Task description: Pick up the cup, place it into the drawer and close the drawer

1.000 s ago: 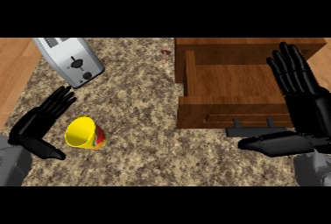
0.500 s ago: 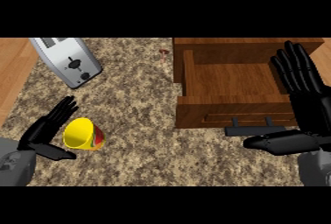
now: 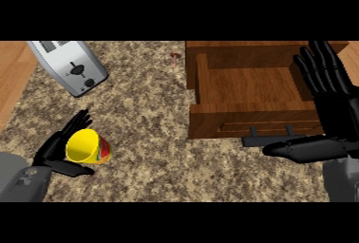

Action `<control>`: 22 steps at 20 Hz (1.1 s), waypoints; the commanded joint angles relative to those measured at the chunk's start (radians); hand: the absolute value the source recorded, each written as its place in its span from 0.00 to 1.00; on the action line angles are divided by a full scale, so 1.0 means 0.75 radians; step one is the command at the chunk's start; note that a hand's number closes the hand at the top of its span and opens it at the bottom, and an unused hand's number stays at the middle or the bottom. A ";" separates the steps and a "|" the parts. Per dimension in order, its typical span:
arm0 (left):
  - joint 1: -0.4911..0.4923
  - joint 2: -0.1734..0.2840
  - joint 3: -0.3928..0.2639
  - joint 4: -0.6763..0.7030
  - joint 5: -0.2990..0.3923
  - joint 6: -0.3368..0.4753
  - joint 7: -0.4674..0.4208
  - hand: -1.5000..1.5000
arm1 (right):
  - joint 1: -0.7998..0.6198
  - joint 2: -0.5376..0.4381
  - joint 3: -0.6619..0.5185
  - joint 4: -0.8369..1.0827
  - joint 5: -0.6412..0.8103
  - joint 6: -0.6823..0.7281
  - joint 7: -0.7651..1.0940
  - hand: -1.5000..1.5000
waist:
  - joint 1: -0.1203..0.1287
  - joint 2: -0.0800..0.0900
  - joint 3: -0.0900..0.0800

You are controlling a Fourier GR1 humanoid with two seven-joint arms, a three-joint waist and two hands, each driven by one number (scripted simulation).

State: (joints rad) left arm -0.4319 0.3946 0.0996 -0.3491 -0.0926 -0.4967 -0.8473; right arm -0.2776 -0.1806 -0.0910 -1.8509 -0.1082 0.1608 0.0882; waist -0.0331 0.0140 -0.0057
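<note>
yellow cup (image 3: pixel 87 146) stands upright on the counter (image 3: pixel 154 118), cradled by the open left hand (image 3: pixel 60 147); likely light, rigid and smooth, best taken around its wall. right hand (image 3: pixel 329 95) open beside the open drawer (image 3: pixel 245 85).

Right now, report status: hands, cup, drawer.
Left hand open beside cup, no grasp. Right hand open at drawer. Drawer open, nothing in it. Toaster off the path.
</note>
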 commanded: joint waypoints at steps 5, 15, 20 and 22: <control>0.014 -0.036 -0.042 0.084 -0.043 -0.132 -0.304 0.00 | -0.013 0.009 0.000 0.035 0.008 -0.004 -0.015 0.00 | 0.004 0.003 -0.001; -0.106 -0.103 -0.046 0.160 -0.038 -0.126 -0.264 0.00 | -0.011 -0.020 -0.008 -0.043 -0.026 0.014 0.062 0.00 | -0.016 0.000 -0.001; -0.113 -0.112 -0.059 0.151 -0.012 -0.302 -0.253 0.00 | -0.038 -0.028 -0.027 0.056 -0.023 0.027 0.019 0.00 | -0.002 0.006 -0.001; -0.132 -0.155 -0.064 0.153 -0.002 -0.321 -0.220 1.00 | -0.003 -0.026 -0.010 0.036 -0.005 0.040 -0.015 0.00 | -0.021 0.009 -0.002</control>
State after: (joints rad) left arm -0.5157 0.3019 0.0523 -0.2480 -0.1117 -0.5147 -0.9079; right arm -0.2958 -0.2029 -0.1102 -1.8288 -0.1257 0.1828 0.1001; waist -0.0423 0.0183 -0.0058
